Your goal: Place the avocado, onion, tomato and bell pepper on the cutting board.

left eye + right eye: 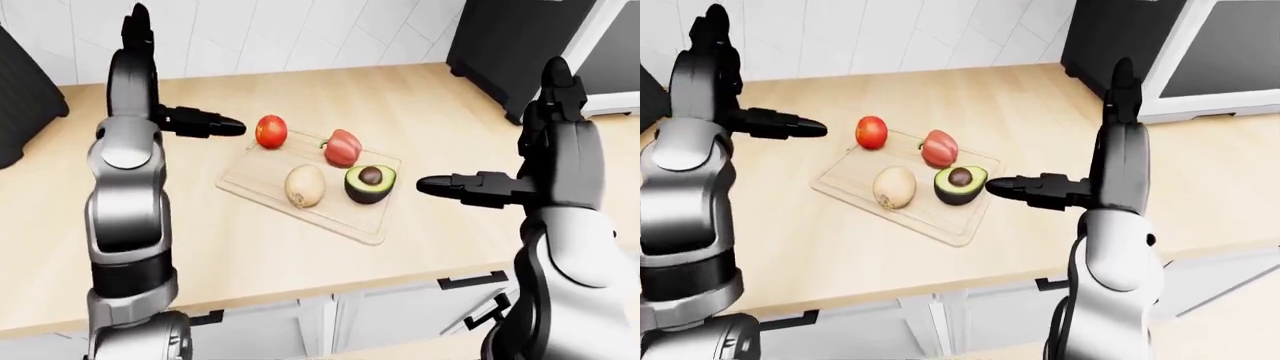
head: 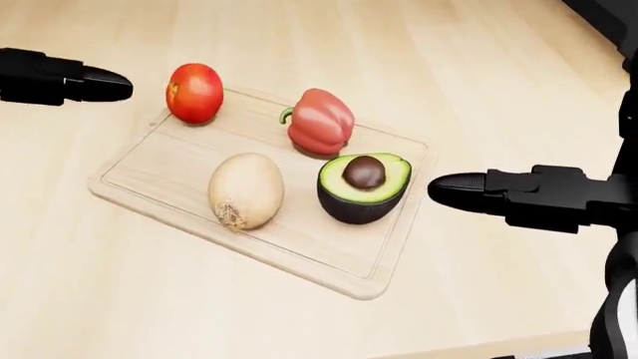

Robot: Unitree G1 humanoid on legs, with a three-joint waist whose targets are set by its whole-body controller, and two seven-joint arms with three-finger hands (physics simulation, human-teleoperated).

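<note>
A wooden cutting board (image 2: 159, 168) lies on the counter. On it sit a red tomato (image 2: 194, 93), a red bell pepper (image 2: 321, 120), a pale onion (image 2: 245, 190) and a halved avocado (image 2: 363, 186) with its pit up. My left hand (image 2: 60, 82) is open and empty, held above the counter just left of the tomato, not touching it. My right hand (image 2: 518, 194) is open and empty, held right of the avocado, apart from it. Both hands also show in the left-eye view (image 1: 205, 122) (image 1: 470, 187).
The light wood counter (image 1: 420, 105) runs to a white tiled wall (image 1: 300, 30) at the top. A dark appliance (image 1: 520, 45) stands at the top right, another dark shape (image 1: 20, 97) at the left edge. White cabinet fronts (image 1: 400, 315) lie below the counter edge.
</note>
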